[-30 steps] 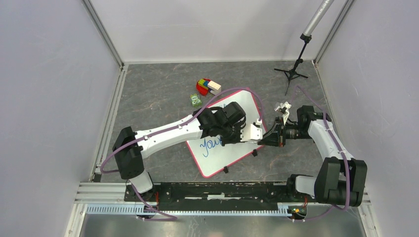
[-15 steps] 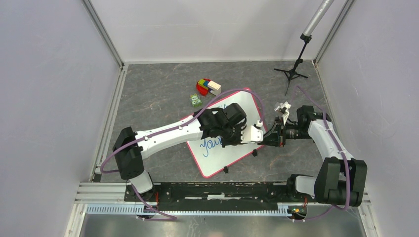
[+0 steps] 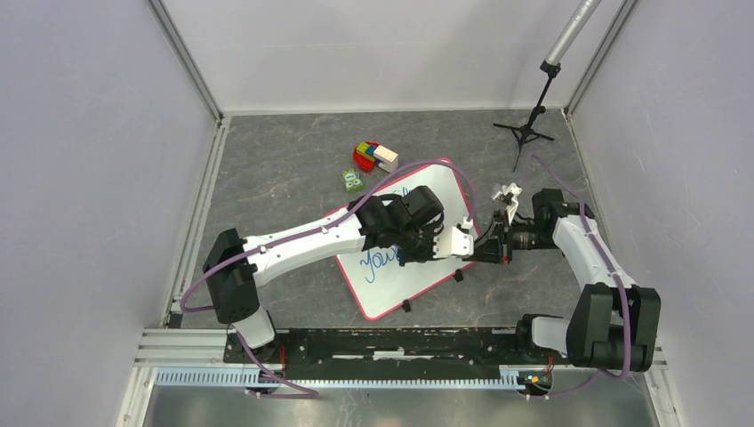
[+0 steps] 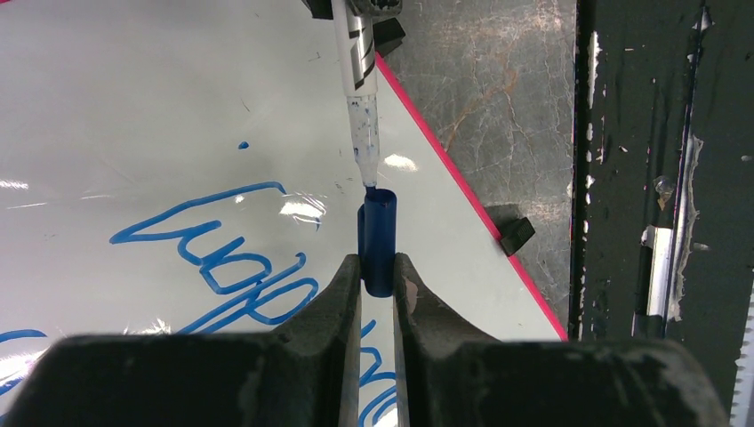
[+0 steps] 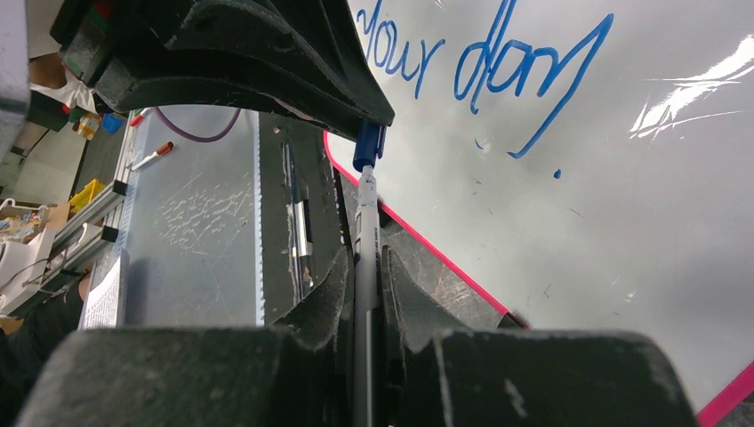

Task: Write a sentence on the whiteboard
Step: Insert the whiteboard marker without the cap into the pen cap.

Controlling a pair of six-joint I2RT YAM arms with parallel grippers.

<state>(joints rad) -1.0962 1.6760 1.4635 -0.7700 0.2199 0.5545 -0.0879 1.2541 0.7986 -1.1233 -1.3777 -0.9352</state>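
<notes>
The whiteboard (image 3: 418,276) with a pink-red rim lies tilted at mid table. Blue lettering (image 3: 381,261) shows on it; the right wrist view reads "your day" (image 5: 485,62), the rest is hidden under my left arm. My left gripper (image 4: 378,267) is shut on a blue marker cap (image 4: 377,236), held above the board's right part. My right gripper (image 5: 366,276) is shut on the marker (image 5: 366,258). The marker's tip (image 4: 366,173) sits right at the cap's open mouth. In the top view the two grippers meet tip to tip at the board's right edge (image 3: 476,247).
A pile of coloured toy blocks (image 3: 373,157) and a small green block (image 3: 352,181) lie beyond the board. A black tripod stand (image 3: 526,132) stands at the back right. Black clips (image 3: 458,276) sit on the board's near edge. A white camera bracket sits on the right arm's wrist.
The right gripper with the marker has stayed in place, and the left gripper with the cap has shifted a little; the marker tip stays at the cap's mouth.
</notes>
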